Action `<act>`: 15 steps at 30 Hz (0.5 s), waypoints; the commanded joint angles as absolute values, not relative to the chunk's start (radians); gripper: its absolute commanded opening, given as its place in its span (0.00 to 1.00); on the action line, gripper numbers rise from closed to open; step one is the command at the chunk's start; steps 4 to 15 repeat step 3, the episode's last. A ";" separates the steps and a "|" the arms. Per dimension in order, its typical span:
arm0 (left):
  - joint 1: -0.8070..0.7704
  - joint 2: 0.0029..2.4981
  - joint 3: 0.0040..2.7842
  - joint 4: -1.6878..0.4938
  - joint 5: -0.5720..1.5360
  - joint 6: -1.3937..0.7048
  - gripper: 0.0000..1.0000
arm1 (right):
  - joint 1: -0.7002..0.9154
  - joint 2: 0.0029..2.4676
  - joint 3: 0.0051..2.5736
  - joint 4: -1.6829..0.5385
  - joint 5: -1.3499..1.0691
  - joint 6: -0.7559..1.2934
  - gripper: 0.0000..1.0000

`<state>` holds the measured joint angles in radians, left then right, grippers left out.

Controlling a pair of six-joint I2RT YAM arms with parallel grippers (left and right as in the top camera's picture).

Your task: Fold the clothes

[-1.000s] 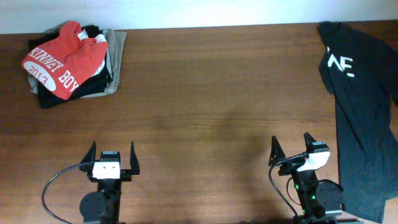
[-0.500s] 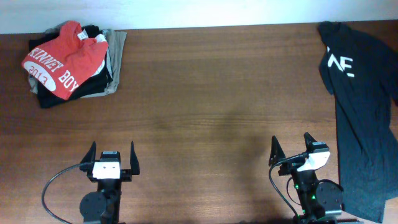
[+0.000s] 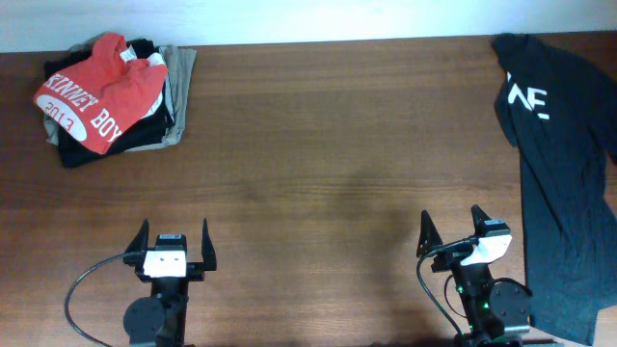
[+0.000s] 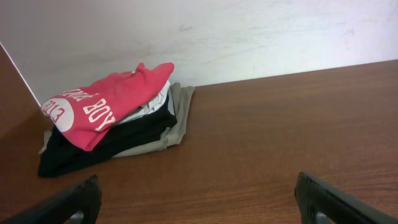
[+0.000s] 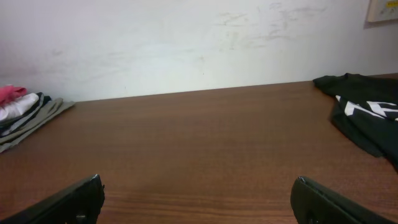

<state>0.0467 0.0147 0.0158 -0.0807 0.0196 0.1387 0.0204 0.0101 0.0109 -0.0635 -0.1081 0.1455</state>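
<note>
Expect the black shirt (image 3: pixel 561 154) to be limp and light; pinch a sleeve edge. The left gripper (image 3: pixel 174 231) and right gripper (image 3: pixel 451 222) are spread and empty.

red T-shirt (image 3: pixel 101 92): "2013", "BOY" in white | black T-shirt (image 3: pixel 569 164): white letters, partly "AE"

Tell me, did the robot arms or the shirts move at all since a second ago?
No, nothing visibly changed. The left gripper and the right gripper stay open and empty, holding nothing. The red-orange T-shirt still lies on top of the pile of clothes at the far left. The black T-shirt is still spread out at the right.
</note>
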 commanded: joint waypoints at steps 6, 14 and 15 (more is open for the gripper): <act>0.051 0.005 0.009 -0.081 0.031 0.155 0.99 | 0.025 0.003 0.006 -0.071 -0.100 0.138 0.99; 0.051 0.005 0.009 -0.081 0.031 0.155 0.99 | 0.025 0.003 0.006 -0.071 -0.100 0.138 0.99; 0.051 0.005 0.009 -0.081 0.031 0.155 0.99 | 0.025 0.003 0.006 -0.071 -0.100 0.138 0.99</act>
